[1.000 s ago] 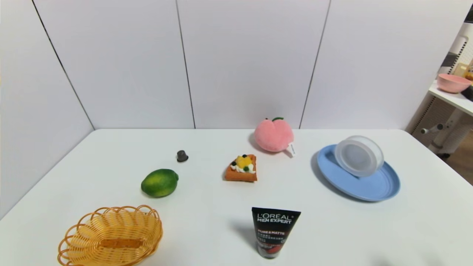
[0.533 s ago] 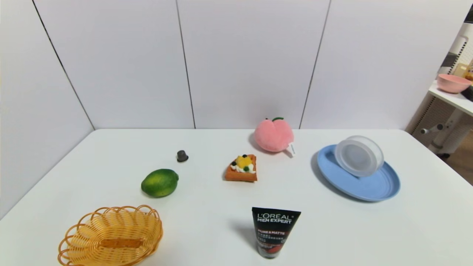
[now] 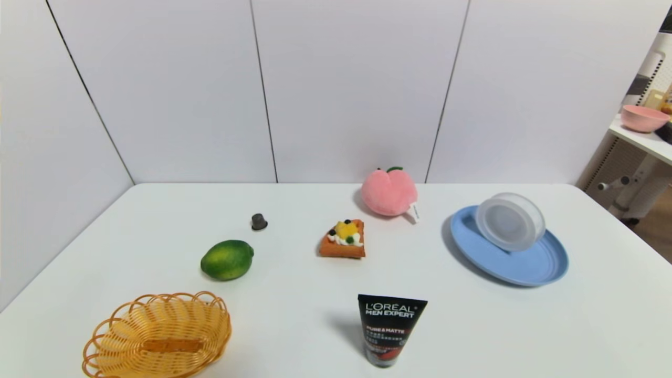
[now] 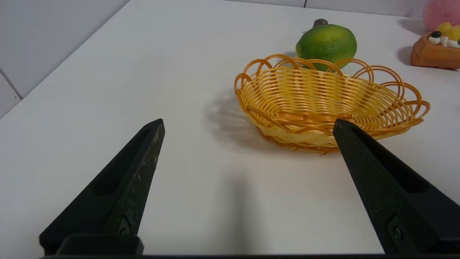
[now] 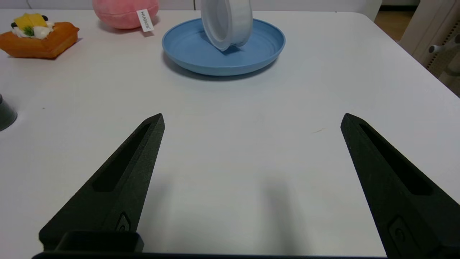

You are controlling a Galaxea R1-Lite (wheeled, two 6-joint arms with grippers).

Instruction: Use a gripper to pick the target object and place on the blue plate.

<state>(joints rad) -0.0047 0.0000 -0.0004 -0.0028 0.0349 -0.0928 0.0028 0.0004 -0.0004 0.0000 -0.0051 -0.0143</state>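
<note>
The translucent-white tub stands tilted on its edge inside the light-blue plate at the table's right; the right wrist view shows the tub and the plate too. Neither gripper appears in the head view. My right gripper hovers open over bare table, well short of the plate, nothing between its fingers. My left gripper is open over the table near the orange wicker basket, holding nothing.
On the table lie a lime, a small dark cap, a toy waffle cake, a plush peach, a black L'Oreal tube and the basket. A pink bowl sits on a side shelf.
A faint shadow at the table's lower right edge one second ago is gone. Nothing on the table has moved.
</note>
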